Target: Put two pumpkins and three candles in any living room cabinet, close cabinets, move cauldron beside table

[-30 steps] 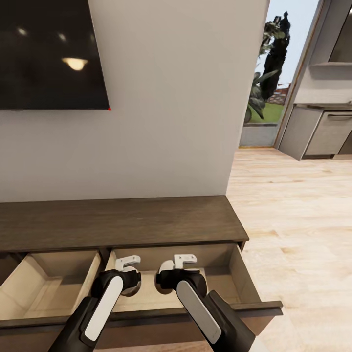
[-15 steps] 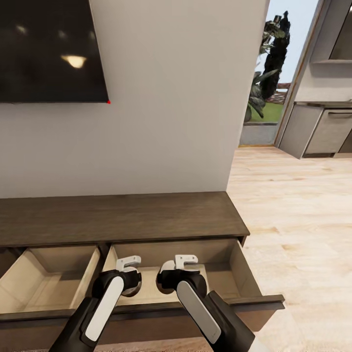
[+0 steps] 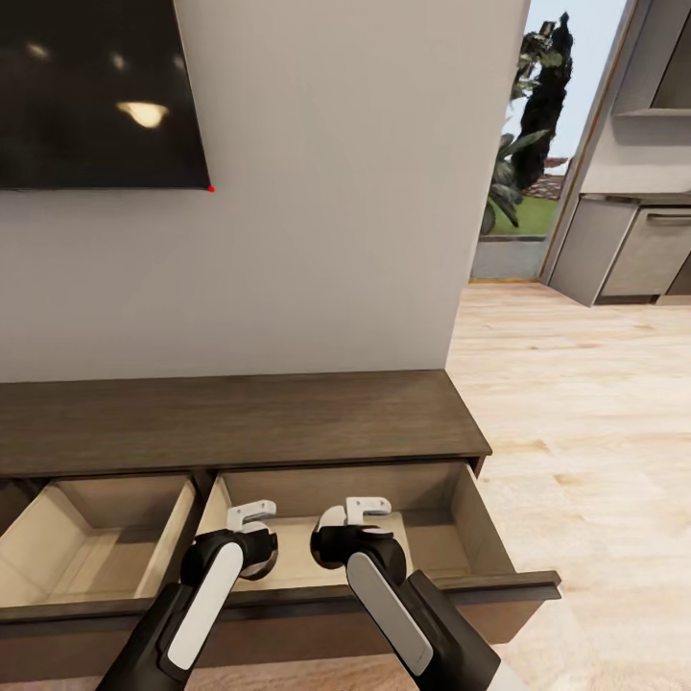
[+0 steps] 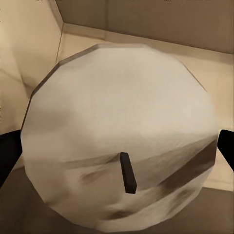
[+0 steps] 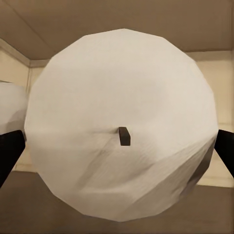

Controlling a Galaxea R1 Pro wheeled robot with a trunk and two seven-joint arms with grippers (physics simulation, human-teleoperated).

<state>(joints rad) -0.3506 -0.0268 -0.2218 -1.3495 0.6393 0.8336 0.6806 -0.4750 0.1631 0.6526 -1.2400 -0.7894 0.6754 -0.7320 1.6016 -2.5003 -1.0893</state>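
Evidently the placing step is in hand: the left claw (image 3: 251, 518) grasps one candle (image 4: 119, 131) and the right claw (image 3: 365, 509) grasps another candle (image 5: 122, 136), both held just above the pale floor of the open right-hand drawer (image 3: 499, 585) of the cabinet (image 3: 240, 422). Next, I judge, each claw should lower slightly and release, then withdraw so both drawers can be pushed shut.

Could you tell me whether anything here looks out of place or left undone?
Nothing looks spilled or damaged. Two drawers of the cabinet stand pulled open. The left gripper and right gripper each hold a candle over the right-hand drawer.
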